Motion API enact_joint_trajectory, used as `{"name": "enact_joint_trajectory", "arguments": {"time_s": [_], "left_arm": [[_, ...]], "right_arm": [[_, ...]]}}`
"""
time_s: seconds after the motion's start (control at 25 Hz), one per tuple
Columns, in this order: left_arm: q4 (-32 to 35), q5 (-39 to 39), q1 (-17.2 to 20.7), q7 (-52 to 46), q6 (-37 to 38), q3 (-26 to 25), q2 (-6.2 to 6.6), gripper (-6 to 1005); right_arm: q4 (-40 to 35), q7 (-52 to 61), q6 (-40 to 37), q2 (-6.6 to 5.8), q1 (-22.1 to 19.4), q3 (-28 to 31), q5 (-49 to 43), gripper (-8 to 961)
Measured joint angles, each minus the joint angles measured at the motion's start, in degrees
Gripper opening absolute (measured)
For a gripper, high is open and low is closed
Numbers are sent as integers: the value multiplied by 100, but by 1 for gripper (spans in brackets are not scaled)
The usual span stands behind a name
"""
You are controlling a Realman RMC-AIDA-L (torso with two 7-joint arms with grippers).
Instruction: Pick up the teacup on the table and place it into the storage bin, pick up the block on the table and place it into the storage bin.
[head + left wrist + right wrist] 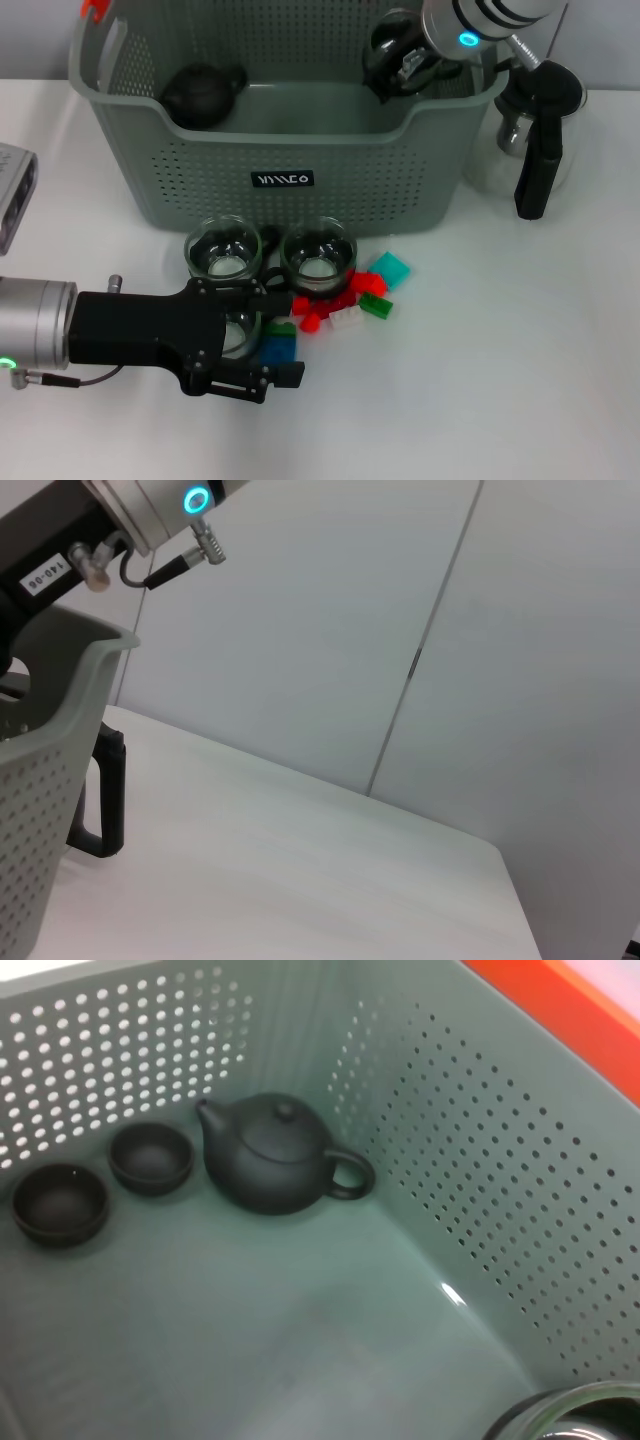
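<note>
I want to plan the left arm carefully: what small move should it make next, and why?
Probably lower the left gripper to the glass cup: its fingers stand open above that cup, beside the blocks. The right gripper is over the bin, so lifting can wait.

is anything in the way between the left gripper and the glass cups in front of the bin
Nothing visible stands between them. The left gripper is already above the table at the glass cups, over the nearest one, with the blocks just beside it. The storage bin stands right behind the cups, its top open.
</note>
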Motion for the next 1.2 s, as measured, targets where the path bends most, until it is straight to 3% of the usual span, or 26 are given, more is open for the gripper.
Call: {"name": "enact_joint_trajectory", "arguments": {"time_s": [1.2], "left_arm": [[0, 27, 0, 13, 0, 0, -1, 801]], "right_arm": [[487, -21, 886, 35, -35, -455, 390, 56]]}}
